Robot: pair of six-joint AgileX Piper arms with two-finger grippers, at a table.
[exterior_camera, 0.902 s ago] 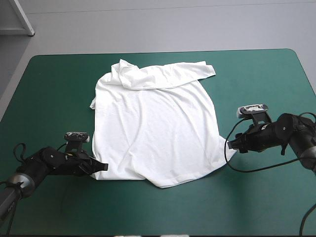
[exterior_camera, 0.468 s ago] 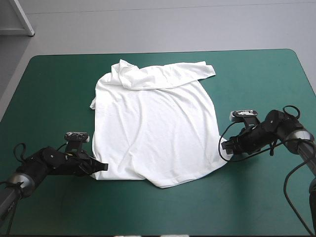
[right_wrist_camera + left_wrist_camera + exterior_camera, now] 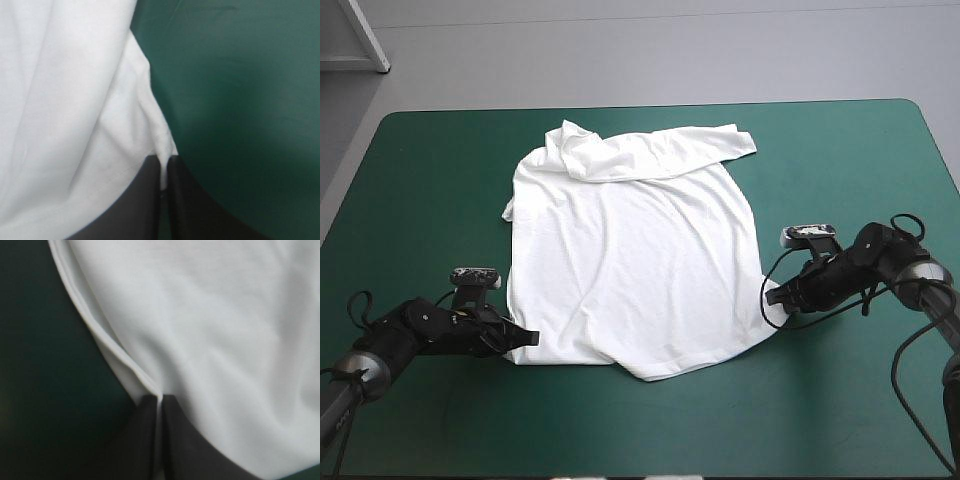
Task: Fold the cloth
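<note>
high view: the white short-sleeved t-shirt (image 3: 630,250) lies flat mid-desk (image 3: 420,180); the black-finned right pincer (image 3: 775,295) has just slid in to its near-right edge. left wrist view: the left pincer (image 3: 160,399) clamps the t-shirt's hem. right wrist view: cloth pinched too, so lifting looks ready.

The T-shirt (image 3: 635,260) is spread on the table (image 3: 430,180). Its near-left corner is clamped by the left gripper (image 3: 525,338), its right edge by the right gripper (image 3: 775,295).
</note>
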